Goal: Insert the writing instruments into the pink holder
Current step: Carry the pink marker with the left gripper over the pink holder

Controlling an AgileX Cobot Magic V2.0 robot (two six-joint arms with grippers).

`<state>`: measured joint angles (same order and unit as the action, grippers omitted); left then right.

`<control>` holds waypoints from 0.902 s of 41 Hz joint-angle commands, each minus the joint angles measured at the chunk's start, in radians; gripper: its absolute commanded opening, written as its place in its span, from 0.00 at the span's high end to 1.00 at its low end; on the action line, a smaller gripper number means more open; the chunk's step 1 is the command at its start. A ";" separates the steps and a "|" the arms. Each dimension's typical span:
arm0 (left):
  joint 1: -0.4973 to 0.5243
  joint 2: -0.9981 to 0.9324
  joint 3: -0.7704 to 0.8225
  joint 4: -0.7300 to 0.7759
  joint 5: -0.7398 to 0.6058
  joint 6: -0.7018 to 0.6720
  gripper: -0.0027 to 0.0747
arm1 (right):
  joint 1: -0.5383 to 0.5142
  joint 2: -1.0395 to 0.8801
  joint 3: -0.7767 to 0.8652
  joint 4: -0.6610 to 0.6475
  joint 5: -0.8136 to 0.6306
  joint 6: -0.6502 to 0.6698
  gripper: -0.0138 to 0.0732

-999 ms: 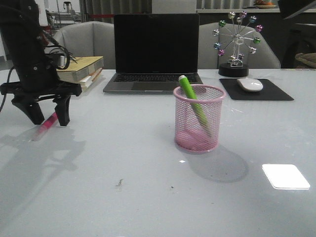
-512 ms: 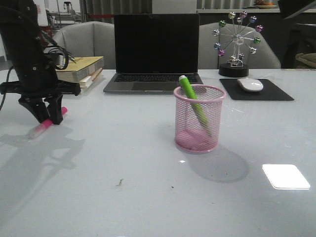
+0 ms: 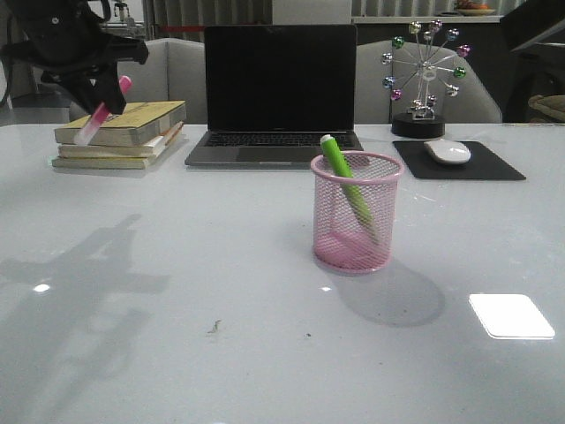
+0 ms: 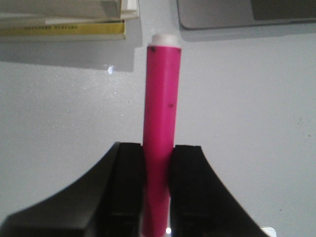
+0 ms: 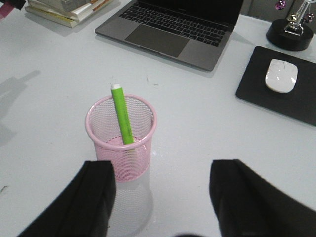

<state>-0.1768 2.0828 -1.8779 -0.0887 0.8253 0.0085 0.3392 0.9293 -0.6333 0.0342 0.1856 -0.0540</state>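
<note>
Left gripper (image 3: 104, 99) is clamped on the pink marker (image 3: 101, 111); in the left wrist view we see both fingers (image 4: 126, 192) pressed against the barrel (image 4: 160, 123), white end cap pointing away from the wrist. From the front we read the marker as tilted, pale end low and to the left, pink end up by the gripper, held in the air at the far left, in line with the book stack (image 3: 124, 132) behind it. Nothing under it but the table (image 3: 221, 291), where the arm's shadow falls.

Right gripper (image 5: 163, 197) is spread wide and holding nothing; its two fingers (image 5: 94, 197) sit either side of bare table, with the pink holder (image 5: 121, 136) near the left-hand finger in that view.

Pink holder (image 3: 355, 212) stands upright mid-table, in front of the laptop (image 3: 278, 93). Green marker (image 3: 346, 181) is already inside, leaning, white tip sticking out above the rim; we get the same in the right wrist view (image 5: 122, 116).

Behind the holder on the right: black mouse pad (image 3: 459, 161) with a white mouse (image 3: 447, 151), and a ferris-wheel desk toy (image 3: 424, 75) beyond it.
</note>
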 commanded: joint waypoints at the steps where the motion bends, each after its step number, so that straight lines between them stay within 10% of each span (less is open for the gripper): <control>1: -0.019 -0.093 -0.035 -0.019 -0.061 0.013 0.84 | -0.005 -0.019 -0.027 -0.012 -0.074 -0.004 0.24; 19: -0.105 -0.198 0.099 0.014 -0.259 0.038 0.84 | -0.005 -0.019 -0.027 -0.012 -0.059 -0.004 0.24; 37: -0.314 -0.442 0.583 0.033 -0.843 0.068 0.84 | -0.005 -0.019 -0.027 -0.017 -0.059 -0.004 0.24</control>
<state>-0.4504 1.7108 -1.2919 -0.0552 0.1332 0.0744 0.3392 0.9293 -0.6333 0.0326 0.2026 -0.0540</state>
